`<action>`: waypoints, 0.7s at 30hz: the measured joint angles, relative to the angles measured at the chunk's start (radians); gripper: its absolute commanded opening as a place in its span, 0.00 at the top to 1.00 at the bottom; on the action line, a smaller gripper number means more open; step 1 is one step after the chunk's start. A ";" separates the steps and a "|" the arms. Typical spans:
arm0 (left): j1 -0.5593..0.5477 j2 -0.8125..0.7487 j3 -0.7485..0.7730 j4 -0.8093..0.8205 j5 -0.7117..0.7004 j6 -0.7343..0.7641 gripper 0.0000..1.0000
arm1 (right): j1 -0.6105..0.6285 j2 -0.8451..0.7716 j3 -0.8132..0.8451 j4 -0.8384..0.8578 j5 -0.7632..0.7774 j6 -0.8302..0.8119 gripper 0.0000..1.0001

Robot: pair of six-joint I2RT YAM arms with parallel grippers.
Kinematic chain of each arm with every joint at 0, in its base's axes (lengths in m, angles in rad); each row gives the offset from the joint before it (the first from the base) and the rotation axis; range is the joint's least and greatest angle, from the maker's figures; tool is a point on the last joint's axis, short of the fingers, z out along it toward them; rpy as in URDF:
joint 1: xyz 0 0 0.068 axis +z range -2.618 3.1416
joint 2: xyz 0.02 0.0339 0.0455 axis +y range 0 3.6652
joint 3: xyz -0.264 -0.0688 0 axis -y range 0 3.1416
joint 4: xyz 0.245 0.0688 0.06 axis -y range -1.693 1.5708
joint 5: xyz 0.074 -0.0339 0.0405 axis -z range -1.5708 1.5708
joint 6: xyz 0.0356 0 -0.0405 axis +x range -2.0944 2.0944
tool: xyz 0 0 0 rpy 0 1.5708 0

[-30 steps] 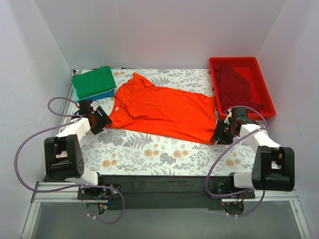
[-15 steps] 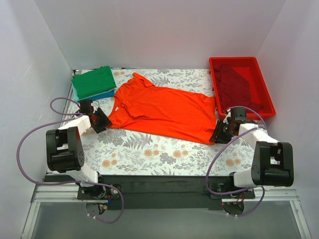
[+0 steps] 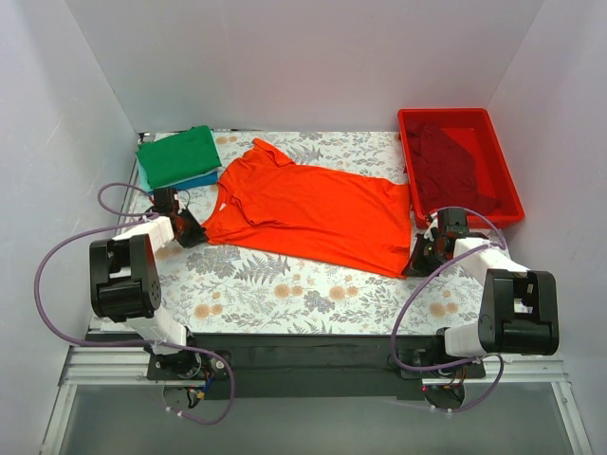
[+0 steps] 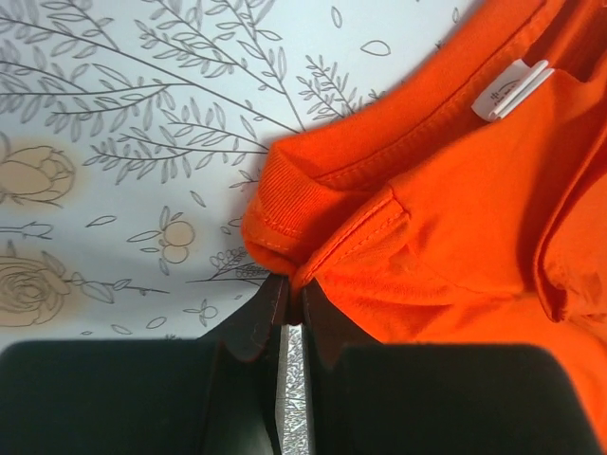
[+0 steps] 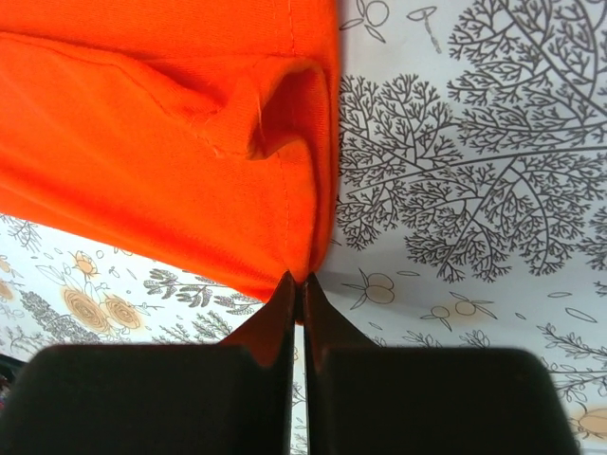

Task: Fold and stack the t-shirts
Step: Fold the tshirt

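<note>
A bright orange-red t-shirt [image 3: 313,210] lies spread across the flowered table, collar to the left, hem to the right. My left gripper [image 3: 194,232] is shut on its near shoulder corner; in the left wrist view [image 4: 294,289] the cloth bunches up between the fingertips beside the collar label [image 4: 512,90]. My right gripper [image 3: 417,258] is shut on the near hem corner [image 5: 302,275], with the fabric puckered above it. A folded green t-shirt [image 3: 178,155] rests on a blue one [image 3: 194,180] at the back left. A dark red t-shirt [image 3: 453,159] lies in the bin.
The red plastic bin [image 3: 507,194] stands at the back right, close behind my right arm. White walls close in the table on three sides. Purple cables [image 3: 57,256] loop beside both arms. A black rail [image 3: 303,346] runs along the near edge.
Both grippers have gone from open to shut, each pinching a near corner of the orange-red t-shirt. Both arms drew in a little toward the shirt. The shirt lies where it was.
</note>
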 measured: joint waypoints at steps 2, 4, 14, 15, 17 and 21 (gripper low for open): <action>0.000 -0.005 0.000 -0.005 -0.019 0.010 1.00 | 0.000 0.000 0.006 -0.017 0.010 -0.002 0.99; 0.001 -0.014 0.000 -0.012 -0.041 0.023 1.00 | 0.000 0.000 0.016 -0.040 0.023 -0.006 0.99; 0.000 -0.163 -0.014 -0.037 -0.127 0.086 1.00 | 0.000 -0.076 0.043 -0.142 0.051 -0.026 0.99; 0.000 -0.172 -0.014 -0.040 -0.133 0.092 1.00 | 0.000 -0.085 0.042 -0.151 0.051 -0.025 0.99; 0.000 -0.183 -0.014 -0.049 -0.142 0.101 1.00 | 0.001 -0.102 0.041 -0.168 0.051 -0.023 0.99; -0.001 -0.198 -0.024 -0.077 -0.163 0.117 1.00 | 0.002 -0.154 0.020 -0.194 0.050 -0.007 0.99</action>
